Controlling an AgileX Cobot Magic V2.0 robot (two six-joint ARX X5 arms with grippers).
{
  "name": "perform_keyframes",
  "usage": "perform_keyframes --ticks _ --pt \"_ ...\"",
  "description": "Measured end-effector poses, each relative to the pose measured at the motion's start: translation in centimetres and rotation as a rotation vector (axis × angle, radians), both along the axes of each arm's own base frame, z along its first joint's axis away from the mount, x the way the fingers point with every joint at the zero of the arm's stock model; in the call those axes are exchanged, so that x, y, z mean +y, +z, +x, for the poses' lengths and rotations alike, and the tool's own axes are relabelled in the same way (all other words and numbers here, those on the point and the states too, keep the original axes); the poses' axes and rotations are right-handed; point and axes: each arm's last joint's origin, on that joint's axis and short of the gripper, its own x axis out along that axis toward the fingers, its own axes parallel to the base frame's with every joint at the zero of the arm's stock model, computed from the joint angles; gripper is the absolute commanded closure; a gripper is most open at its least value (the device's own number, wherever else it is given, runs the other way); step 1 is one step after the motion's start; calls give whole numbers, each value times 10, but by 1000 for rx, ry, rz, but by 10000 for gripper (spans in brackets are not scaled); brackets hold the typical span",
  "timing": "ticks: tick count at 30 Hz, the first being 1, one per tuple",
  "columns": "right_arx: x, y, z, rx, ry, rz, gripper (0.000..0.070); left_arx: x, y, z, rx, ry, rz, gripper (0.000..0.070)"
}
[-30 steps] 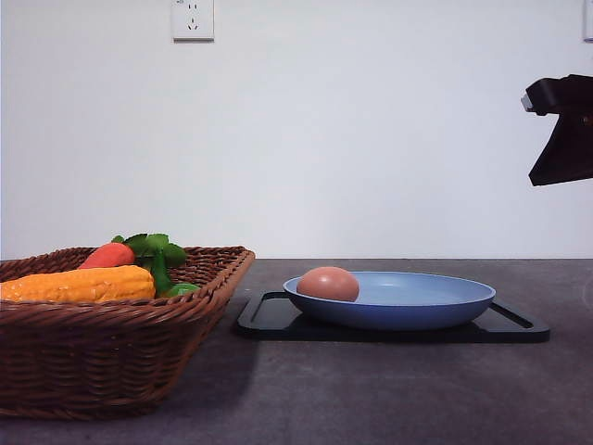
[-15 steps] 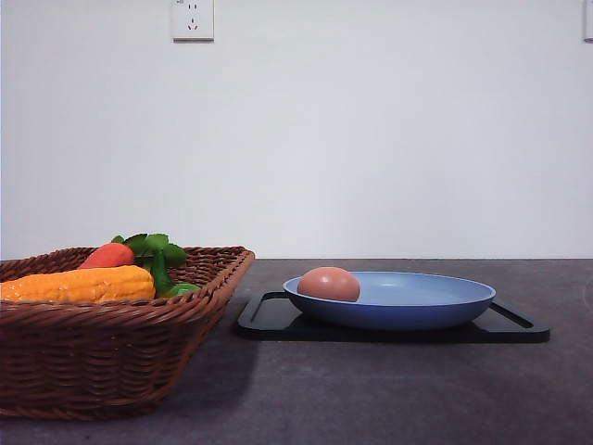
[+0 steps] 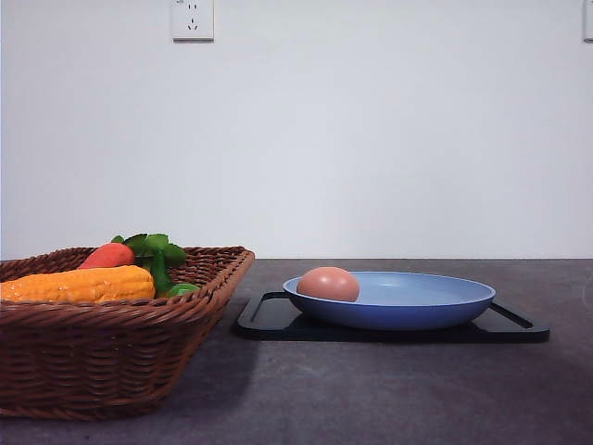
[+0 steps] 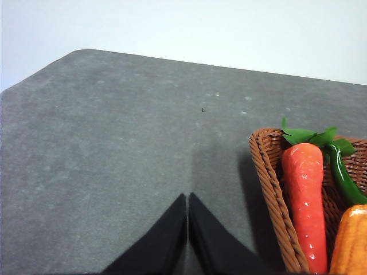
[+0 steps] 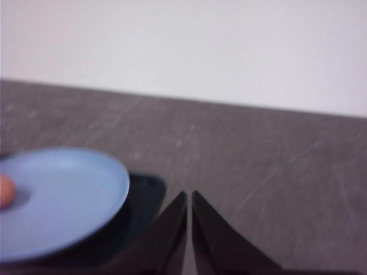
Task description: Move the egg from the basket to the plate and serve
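The pinkish-brown egg [image 3: 328, 284] lies in the left part of the light blue plate [image 3: 435, 306], which rests on a black tray [image 3: 269, 322]. The wicker basket [image 3: 102, 362] stands at the left. My left gripper [image 4: 187, 197] is shut with nothing in it, hovering above bare table beside the basket [image 4: 275, 195]. My right gripper [image 5: 189, 195] is shut and empty too, off to the side of the plate [image 5: 63, 200], where a sliver of the egg [image 5: 6, 192] shows at the frame edge.
In the basket lie an orange corn cob [image 3: 79, 284], a red-orange carrot [image 3: 108, 255] and a green chili pepper [image 3: 157, 252]. Dark grey table [image 3: 389, 389] spreads in front of the tray. A white wall with a socket [image 3: 193, 19] stands behind.
The right arm, seen a second ago at the upper right edge of the front view, has left that view. Egg, plate and basket have stayed put.
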Motion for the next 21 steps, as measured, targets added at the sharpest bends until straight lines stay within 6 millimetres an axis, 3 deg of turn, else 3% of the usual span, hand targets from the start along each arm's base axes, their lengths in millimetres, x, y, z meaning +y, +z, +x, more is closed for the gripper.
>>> perform_keyframes --ticks 9,21 --pt "0 -22 -1 158 14 9 700 0 0 0 0 0 0 700" --pt "0 -22 -1 164 13 17 700 0 0 0 0 0 0 700"
